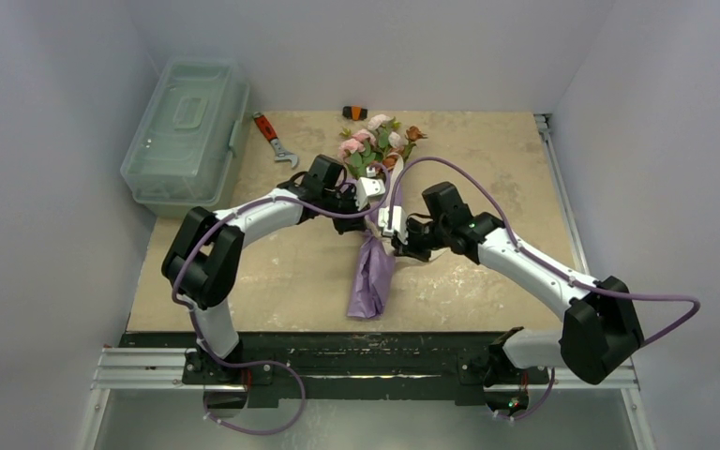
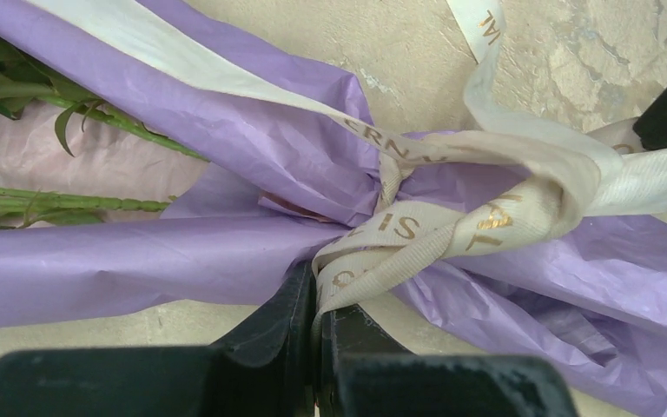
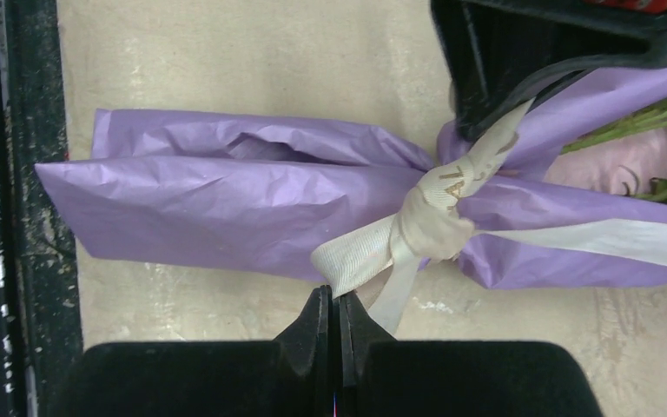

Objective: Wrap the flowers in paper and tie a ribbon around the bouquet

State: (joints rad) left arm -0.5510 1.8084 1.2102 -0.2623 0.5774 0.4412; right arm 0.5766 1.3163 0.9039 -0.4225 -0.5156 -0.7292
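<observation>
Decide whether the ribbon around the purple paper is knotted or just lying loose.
Knotted: the ribbon crosses itself in a tight knot, cinching the paper.

Plain pale grey walls [image 1: 47,141] close in on three sides of a mottled beige table [image 1: 272,272], all under soft, even light. A clear lidded plastic box [image 1: 186,131] sits at the far left corner with a red-handled wrench [image 1: 274,139] just beside it. A metal rail [image 1: 366,375] runs along the near edge.
</observation>
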